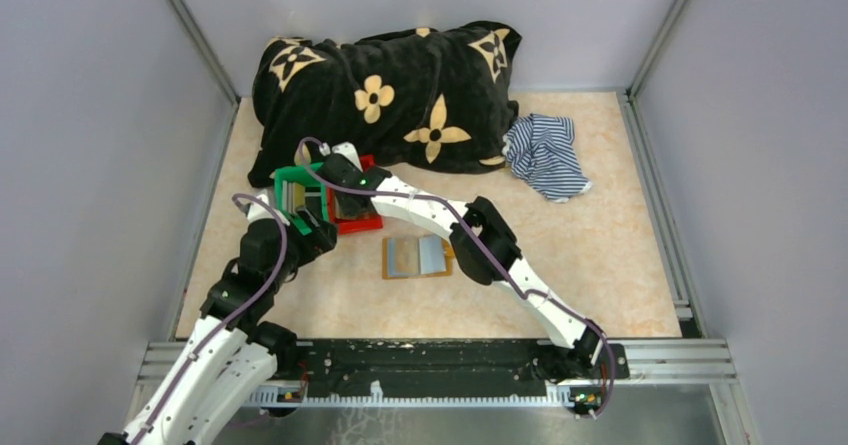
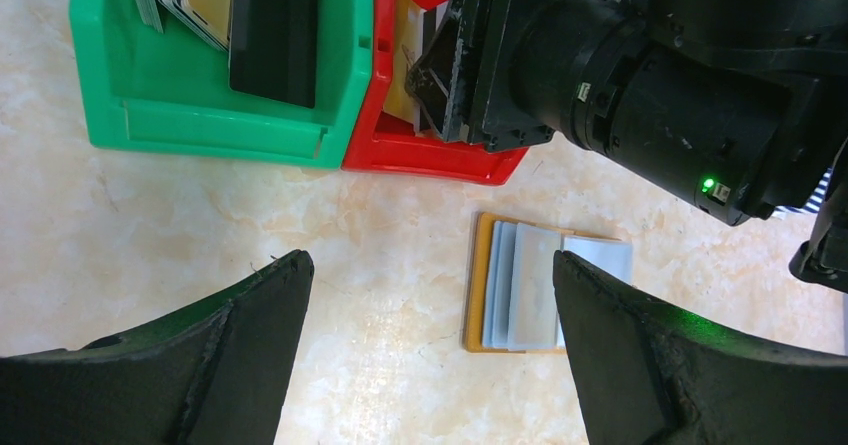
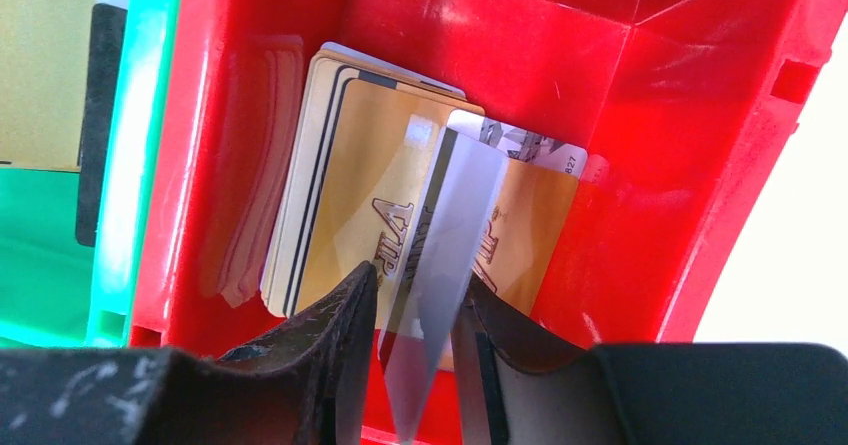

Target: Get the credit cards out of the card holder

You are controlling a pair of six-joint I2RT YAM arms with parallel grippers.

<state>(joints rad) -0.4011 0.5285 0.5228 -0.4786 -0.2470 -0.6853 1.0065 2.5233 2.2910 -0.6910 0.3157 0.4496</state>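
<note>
- The place was a robot test cell in a lab, not a home or a shop: plain grey wall panels [image 1: 90, 165] closed it in on three sides, held by bare aluminium struts [image 1: 195, 30].
- Two white-and-black arms, the left arm [image 1: 215, 350] and the right arm [image 1: 500, 250], were bolted to a black mounting rail [image 1: 430, 357] at the near edge of a marble-patterned worktop [image 1: 600, 245].
- Purple cables [image 1: 285, 240] ran loose along the arms, and a green status light [image 2: 708, 184] glowed on one wrist housing.
- Everyday things lay about as props (an odd mix): a flowered black blanket [image 1: 390, 95], a striped cloth [image 1: 547, 153], a green bin [image 2: 220, 115], a red bin [image 2: 420, 150] and an open card holder [image 1: 415, 256].
</note>
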